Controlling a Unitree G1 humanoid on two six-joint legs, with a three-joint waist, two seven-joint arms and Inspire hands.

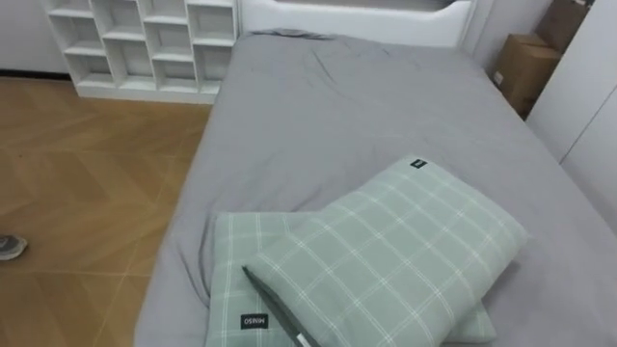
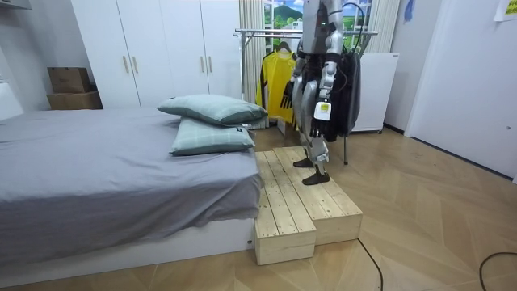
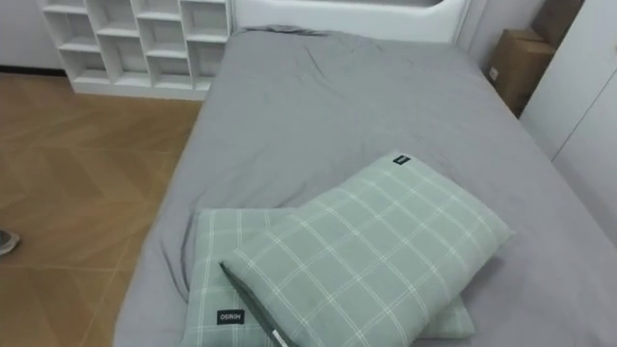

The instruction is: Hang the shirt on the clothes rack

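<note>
The robot stands on the wooden platform (image 2: 295,202) that butts against the pillow end of the bed (image 1: 328,116), with its head looking down along the bed. The clothes are at the robot's right. A yellow garment (image 2: 273,77) and some dark garments (image 2: 352,89) hang on the rack (image 2: 257,33) just beyond the platform. On the bed lie two green checked pillows (image 1: 395,251), one resting across the other at the near end, and I see no loose garment on the grey sheet.

The left hand (image 2: 321,113) hangs low at the robot's side, off the end of the bed, and the right hand (image 2: 291,99) hangs on the far side of its body. Both hands are open and holding nothing.

The main risk is probably footing. The platform is raised and stepped beside the bed, so a turn from the bed towards the rack could put a foot over an edge or onto the lower step, and the robot could tip. A second risk is attention. With the head aimed at the bed, a reach would likely land on a pillow rather than on clothing. The rack is also close beside the robot, so a swinging arm could snag the hanging garments or knock the rack
</note>
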